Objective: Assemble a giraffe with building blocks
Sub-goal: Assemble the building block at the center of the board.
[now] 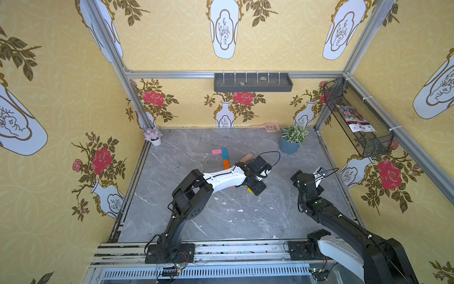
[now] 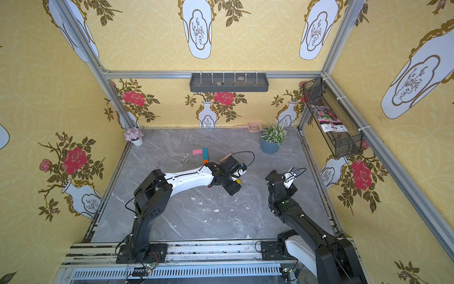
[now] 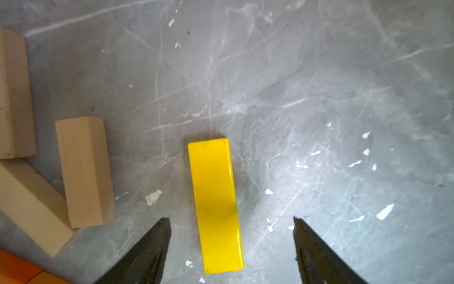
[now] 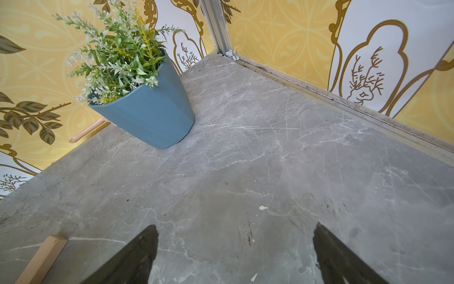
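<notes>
A yellow block lies flat on the grey marble floor between the fingers of my left gripper. The jaws are open, with floor showing on both sides of the block. Three tan blocks lie loose beside it, and orange blocks show at the frame's corner. In both top views a pink block meets a blue block, with an orange block in line below it; my left arm covers the rest. My right gripper hovers open and empty to the right, with one tan block's end well off to its left.
A blue pot with a green plant stands at the back right, with a pink slotted scoop behind it by the wall. A small white pot of purple flowers sits in the back left corner. A mesh basket hangs on the right wall.
</notes>
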You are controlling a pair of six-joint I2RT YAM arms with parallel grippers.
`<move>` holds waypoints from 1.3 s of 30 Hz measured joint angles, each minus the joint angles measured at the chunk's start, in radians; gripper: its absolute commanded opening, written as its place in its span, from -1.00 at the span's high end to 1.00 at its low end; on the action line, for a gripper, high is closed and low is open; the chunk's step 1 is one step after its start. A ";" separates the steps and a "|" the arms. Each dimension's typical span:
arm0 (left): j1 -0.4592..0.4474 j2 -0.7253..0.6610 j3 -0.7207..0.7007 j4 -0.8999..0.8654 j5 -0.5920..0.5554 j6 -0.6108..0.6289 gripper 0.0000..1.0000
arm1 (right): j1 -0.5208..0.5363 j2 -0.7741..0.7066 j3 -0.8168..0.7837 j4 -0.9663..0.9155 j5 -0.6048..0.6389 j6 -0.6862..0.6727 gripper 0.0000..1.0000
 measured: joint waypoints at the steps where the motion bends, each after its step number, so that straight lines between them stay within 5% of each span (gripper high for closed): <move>1: 0.002 0.011 0.000 -0.002 -0.001 0.005 -0.42 | 0.000 0.000 0.000 0.000 -0.004 0.000 -0.95; 6: 0.003 0.099 0.075 -0.045 -0.002 0.046 -0.26 | -0.004 0.011 0.001 0.003 -0.019 0.000 -0.95; 10: 0.004 0.123 0.112 -0.054 -0.011 0.080 0.06 | -0.006 0.022 0.014 0.000 -0.026 0.000 -0.95; 22: 0.020 0.023 -0.027 -0.039 -0.024 0.291 -0.02 | -0.008 0.015 0.010 0.000 -0.034 0.000 -0.95; 39: 0.056 0.081 0.094 -0.084 0.063 0.272 -0.19 | -0.013 0.039 0.020 0.002 -0.069 -0.008 -0.95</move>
